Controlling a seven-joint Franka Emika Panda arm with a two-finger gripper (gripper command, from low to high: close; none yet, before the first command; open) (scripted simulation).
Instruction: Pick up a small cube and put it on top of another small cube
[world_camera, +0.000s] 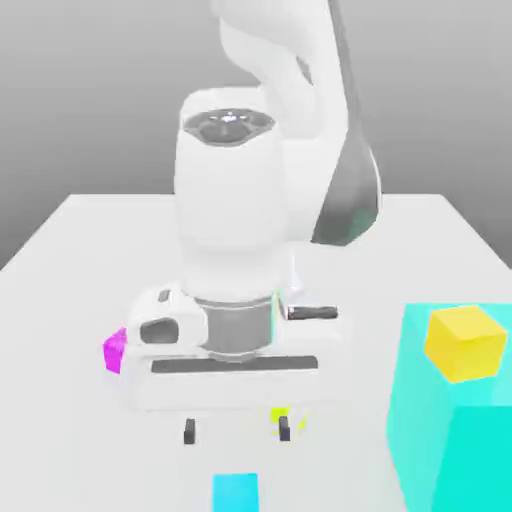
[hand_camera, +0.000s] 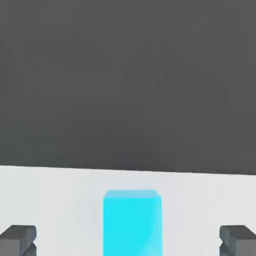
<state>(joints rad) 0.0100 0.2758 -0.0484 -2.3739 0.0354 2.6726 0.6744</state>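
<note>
The small sky-blue cube (world_camera: 235, 492) (hand_camera: 132, 222) rests flat on the white table (world_camera: 80, 300) at the near edge of the exterior view, a plain, evenly coloured block standing alone and upright. The golden-yellow cube (world_camera: 465, 343), somewhat larger and likewise plain, sits toward the exterior view's right on top of the huge turquoise block (world_camera: 450, 450), turned so that one corner faces the camera, well apart from the sky-blue cube.

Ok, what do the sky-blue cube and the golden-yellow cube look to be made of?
Both are simulator renders, so this is a guess. The sky-blue cube looks like smooth matte plastic: flat even colour, no grain or glare. The golden-yellow cube looks the same: plain faces, sharp edges, soft shading only.
</note>
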